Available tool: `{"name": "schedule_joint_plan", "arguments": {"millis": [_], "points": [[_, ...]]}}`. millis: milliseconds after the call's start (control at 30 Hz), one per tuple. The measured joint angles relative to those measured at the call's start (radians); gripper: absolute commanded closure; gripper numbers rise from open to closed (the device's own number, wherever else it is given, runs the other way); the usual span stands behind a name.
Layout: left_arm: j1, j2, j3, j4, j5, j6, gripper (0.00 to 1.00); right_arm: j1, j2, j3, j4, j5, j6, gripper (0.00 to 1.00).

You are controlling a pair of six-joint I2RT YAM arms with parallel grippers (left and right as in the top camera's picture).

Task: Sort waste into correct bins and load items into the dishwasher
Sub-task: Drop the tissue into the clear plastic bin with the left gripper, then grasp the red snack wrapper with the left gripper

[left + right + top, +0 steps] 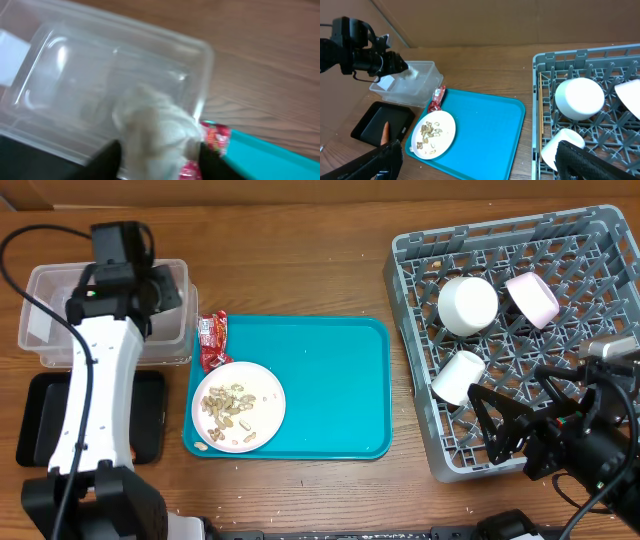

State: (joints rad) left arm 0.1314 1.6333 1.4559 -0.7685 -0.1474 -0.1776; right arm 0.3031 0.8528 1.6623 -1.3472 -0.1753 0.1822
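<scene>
My left jaws flank the crumpled tissue (152,122) over the clear tub (75,65); whether they are gripping it, I cannot tell. My right jaws gape empty; only their camera shows the carrot (385,132).

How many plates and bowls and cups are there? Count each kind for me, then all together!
Round white plate: 1
Upside-down white round bowl: 1
Small white cup: 1
Small pinkish-white bowl: 1
Total: 4
</scene>
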Motion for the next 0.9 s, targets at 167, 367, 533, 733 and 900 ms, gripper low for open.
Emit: {"name": "schedule_joint_plan", "arguments": {"millis": [167,367,533,733,900], "points": [[-0.003,0.014,0.001,-0.084,0.005,0.002,0.30,0.000,0.000,0.000,0.000,0.000,0.000,0.00],[-0.138,0.014,0.024,-0.192,-0.023,-0.019,0.30,0.000,0.000,0.000,0.000,-0.001,0.000,0.00],[-0.297,0.041,-0.014,-0.138,-0.107,-0.079,0.30,0.000,0.000,0.000,0.000,0.000,0.000,0.00],[-0.327,0.205,-0.099,-0.057,-0.167,-0.123,0.35,0.000,0.000,0.000,0.001,0.000,0.001,0.00],[-0.325,0.306,-0.115,0.016,-0.240,-0.156,0.35,0.000,0.000,0.000,0.000,-0.001,0.001,0.00]]}}
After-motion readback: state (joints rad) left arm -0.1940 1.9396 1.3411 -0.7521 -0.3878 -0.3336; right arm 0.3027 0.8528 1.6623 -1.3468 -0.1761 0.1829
